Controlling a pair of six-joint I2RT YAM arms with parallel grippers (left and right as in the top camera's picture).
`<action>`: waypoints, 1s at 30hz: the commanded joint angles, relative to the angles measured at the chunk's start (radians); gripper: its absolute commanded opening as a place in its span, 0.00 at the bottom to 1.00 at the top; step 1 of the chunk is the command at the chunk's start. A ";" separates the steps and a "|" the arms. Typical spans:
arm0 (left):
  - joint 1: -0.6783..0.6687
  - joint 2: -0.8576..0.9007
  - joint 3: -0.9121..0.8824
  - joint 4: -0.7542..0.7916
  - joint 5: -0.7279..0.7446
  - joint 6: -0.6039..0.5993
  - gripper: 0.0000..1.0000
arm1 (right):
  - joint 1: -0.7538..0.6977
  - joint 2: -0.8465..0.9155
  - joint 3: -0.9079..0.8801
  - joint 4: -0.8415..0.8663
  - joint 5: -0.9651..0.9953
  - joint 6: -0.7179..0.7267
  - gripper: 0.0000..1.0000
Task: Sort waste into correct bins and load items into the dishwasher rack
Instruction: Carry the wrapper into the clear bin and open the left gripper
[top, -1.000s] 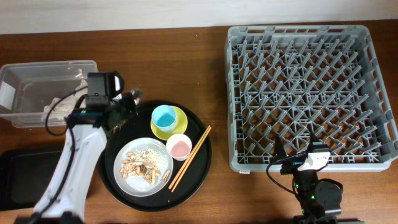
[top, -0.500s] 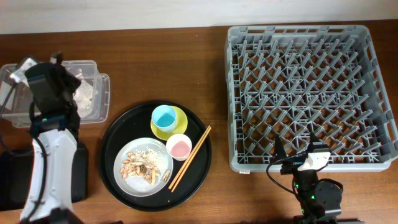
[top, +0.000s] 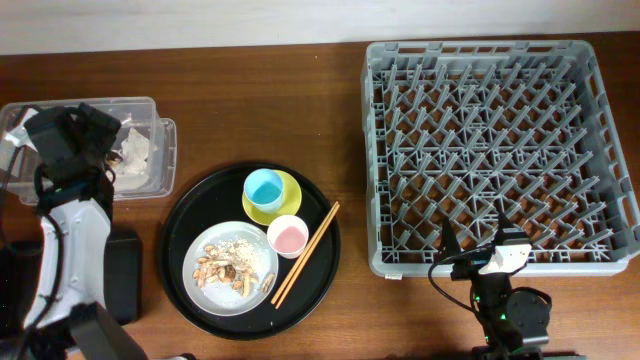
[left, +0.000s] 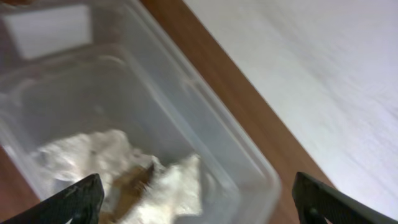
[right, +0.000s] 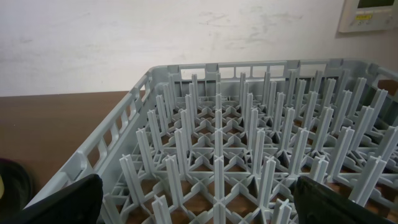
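My left gripper (top: 108, 152) hangs open over the clear tub (top: 150, 101), one of the bins. Nothing is between its fingers (left: 79, 200). Crumpled white napkins (left: 93, 152) and a brownish wrapper (left: 134, 179) lie in the tub below. The flat black tray (top: 121, 277) is partly hidden under my left arm. A white plate (top: 190, 270) with food scraps (top: 228, 264), a blue cup (top: 264, 186) in a yellow bowl (top: 251, 211), a pink cup (top: 288, 236) and chopsticks (top: 306, 253) sit on the round tray. My right gripper (right: 202, 208) stands open at the near edge of the grey dishwasher rack (right: 124, 134).
The round black tray (top: 178, 300) lies between the tub and the rack (top: 372, 150). The rack's upright pegs fill the right half of the table. A pale wall rises behind the far table edge.
My left gripper swung from the round tray's edge over to the tub and opened; the waste it carried now lies in the tub. The right arm has not moved.
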 joint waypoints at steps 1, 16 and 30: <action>0.006 -0.156 0.010 -0.059 0.365 0.017 0.98 | -0.006 -0.008 -0.007 -0.004 0.008 -0.001 0.99; 0.007 -0.023 0.009 -0.284 0.046 0.082 0.13 | -0.006 -0.008 -0.007 -0.004 0.008 -0.001 0.98; 0.068 0.051 0.009 -0.234 -0.179 0.081 0.13 | -0.006 -0.008 -0.007 -0.004 0.008 -0.001 0.98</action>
